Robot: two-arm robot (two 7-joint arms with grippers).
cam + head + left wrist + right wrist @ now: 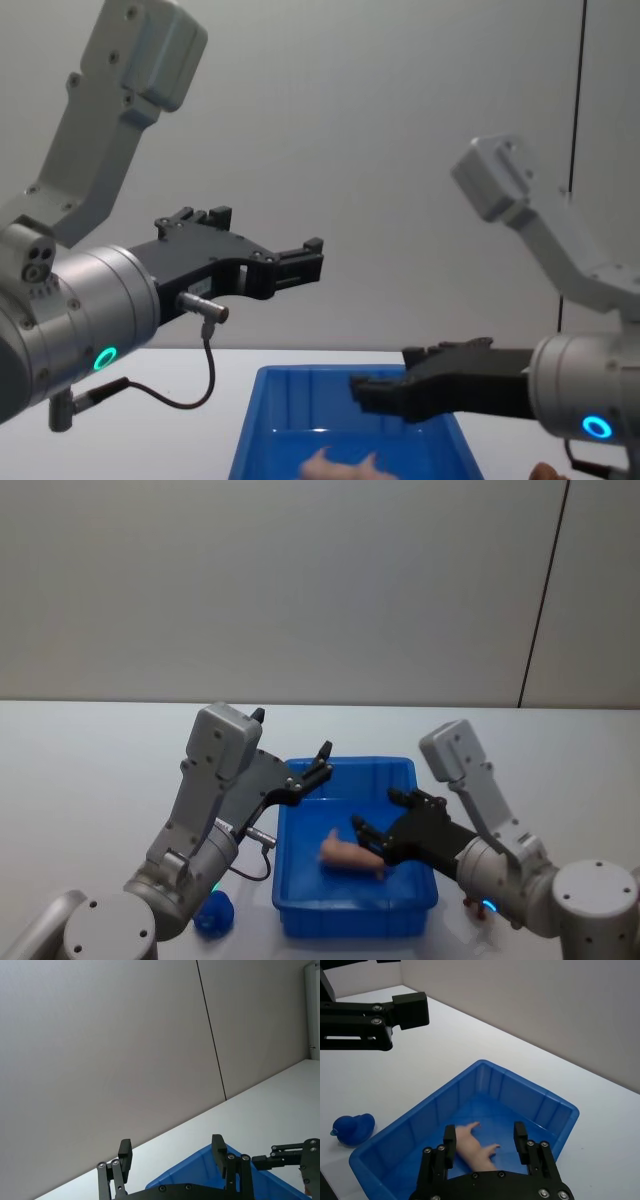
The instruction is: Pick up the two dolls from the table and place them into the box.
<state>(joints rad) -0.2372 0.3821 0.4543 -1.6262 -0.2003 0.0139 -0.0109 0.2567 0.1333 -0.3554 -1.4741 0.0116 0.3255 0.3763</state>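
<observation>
Right arm: comes in from the box's [355, 921] right side, elbow held high above the right rim, forearm sloping down and inward toward the box's middle. Ends in the right gripper [377, 812], which hangs inside the box's outline and clear of its floor. Fingers [450, 1142] spread wide, clasping nothing.

Directly under that gripper, on the box's floor: the pale pink doll [348, 852], lying flat with stubby limbs splayed. Seen from the right wrist, sits in the gap between the two fingers; seen from the chest, lies lower than the fingertips, with open space between. No contact with either finger.

Left arm: rises on the box's left side, upper link tall, black forearm reaching forward and level. Carries the left gripper [322, 760] over the box's far left corner, higher above the box than the right gripper. Fingers [125, 1152] wide apart, empty, pointing past the far rim toward the wall.

Box itself: rests on the white desk [90, 770], midway between the two arms.

Outside the box, near its near left corner: a small blue duck-shaped toy [213, 915] on the desk, not touching the wall.

Outside the box, off its near right corner: a small reddish-brown figure [470, 906] on the desk, mostly hidden by the right arm's lower joint; shape not clear.
</observation>
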